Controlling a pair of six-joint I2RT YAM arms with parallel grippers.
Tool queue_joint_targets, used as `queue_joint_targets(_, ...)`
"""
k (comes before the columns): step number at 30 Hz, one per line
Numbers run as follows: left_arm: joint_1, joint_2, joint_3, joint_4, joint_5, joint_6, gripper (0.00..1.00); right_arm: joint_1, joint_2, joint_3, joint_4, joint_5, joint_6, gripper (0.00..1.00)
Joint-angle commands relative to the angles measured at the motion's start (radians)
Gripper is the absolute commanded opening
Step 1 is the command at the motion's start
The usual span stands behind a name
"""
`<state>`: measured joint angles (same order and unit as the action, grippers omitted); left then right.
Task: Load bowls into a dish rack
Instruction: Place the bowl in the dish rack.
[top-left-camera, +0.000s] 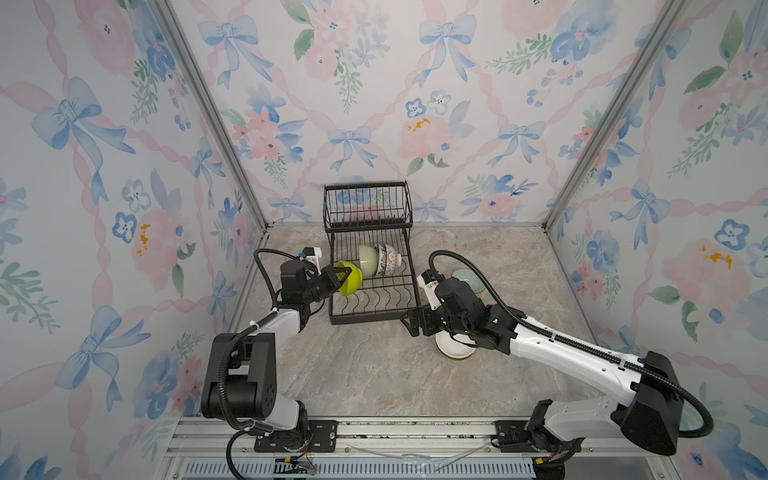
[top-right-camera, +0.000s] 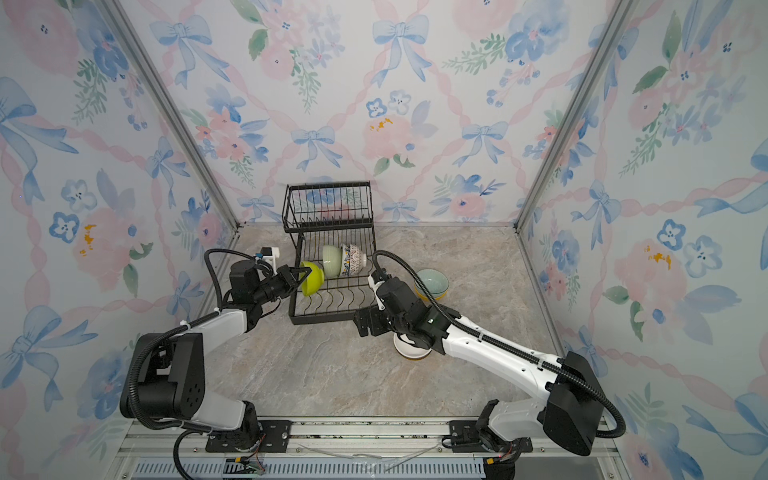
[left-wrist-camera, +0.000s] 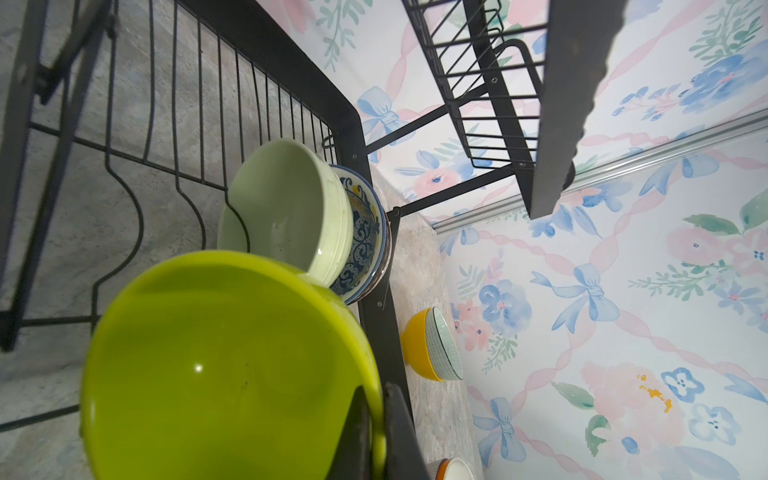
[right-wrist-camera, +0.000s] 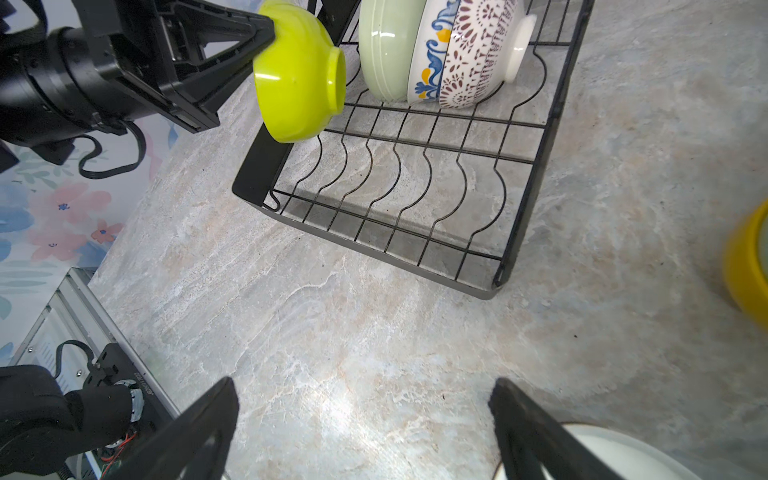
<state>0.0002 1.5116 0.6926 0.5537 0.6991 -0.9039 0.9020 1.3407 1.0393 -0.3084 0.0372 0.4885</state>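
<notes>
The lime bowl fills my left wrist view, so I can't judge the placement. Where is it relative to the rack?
Observer: In the right wrist view the lime bowl lies on its side over the left frame of the dish rack. Its foot points toward the pale green bowl, with a gap between them.
Operator: Is the right arm in the way?
Observer: It looks clear. The right fingers stand wide open and empty above the table, in front of the rack's near edge.
</notes>
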Motion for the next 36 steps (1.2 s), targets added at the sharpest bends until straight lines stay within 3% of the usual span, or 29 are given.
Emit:
queue_joint_targets(1,0.006,0.034,0.067,0.103,-0.007,-0.02,0.0,-0.011,-0.003,-0.017,0.05,-0.002,0.017,0.96)
queue_joint_targets(16,0.049,0.189,0.106,0.23,-0.005,-0.073,0.0,-0.013,-0.04,-0.061,0.058,0.028,-0.003,0.96)
queue_joint_targets(23,0.05,0.274,0.168,0.259,0.051,-0.083,0.0,-0.012,-0.042,-0.062,0.056,0.028,-0.004,0.96)
queue_joint_targets(36,0.031,0.389,0.199,0.49,0.184,-0.2,0.0,-0.012,0.001,-0.061,0.069,0.01,-0.015,0.96)
